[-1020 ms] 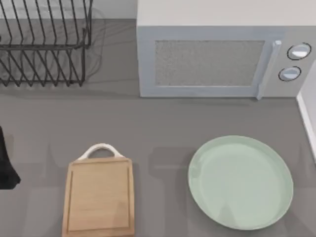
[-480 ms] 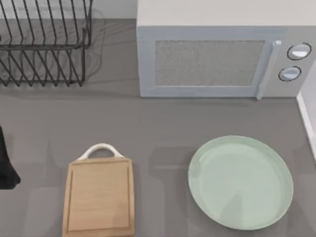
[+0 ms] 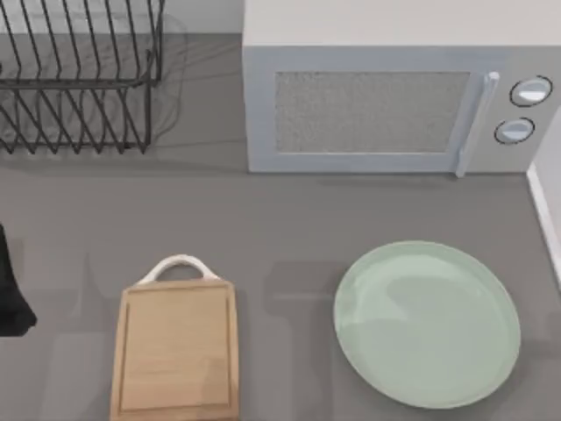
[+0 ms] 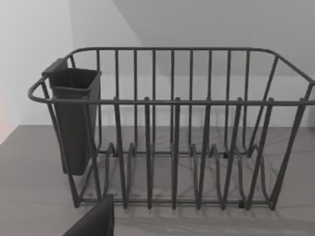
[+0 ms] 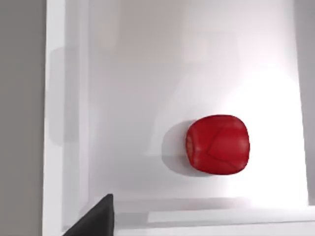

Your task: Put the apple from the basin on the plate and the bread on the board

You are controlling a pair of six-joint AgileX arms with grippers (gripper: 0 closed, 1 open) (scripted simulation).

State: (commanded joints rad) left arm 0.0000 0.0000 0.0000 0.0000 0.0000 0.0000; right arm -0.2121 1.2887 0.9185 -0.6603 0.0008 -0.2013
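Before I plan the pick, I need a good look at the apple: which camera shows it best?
The right wrist view: it looks straight down on the apple, lying whole and unobstructed on the white basin floor. The top view covers the plate and the board; the left wrist view faces the dish rack.

Even, soft light; faint shadows fall on the plate (image 3: 427, 324). Basin (image 5: 147, 73) glares white beside the apple (image 5: 217, 144), which casts a soft shadow.

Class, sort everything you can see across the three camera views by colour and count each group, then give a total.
Red: 1, the apple
Mint green: 1, the plate
Light wood: 1, the board
White: 2, the basin and the microwave
Black: 1, the wire dish rack
Total: 6
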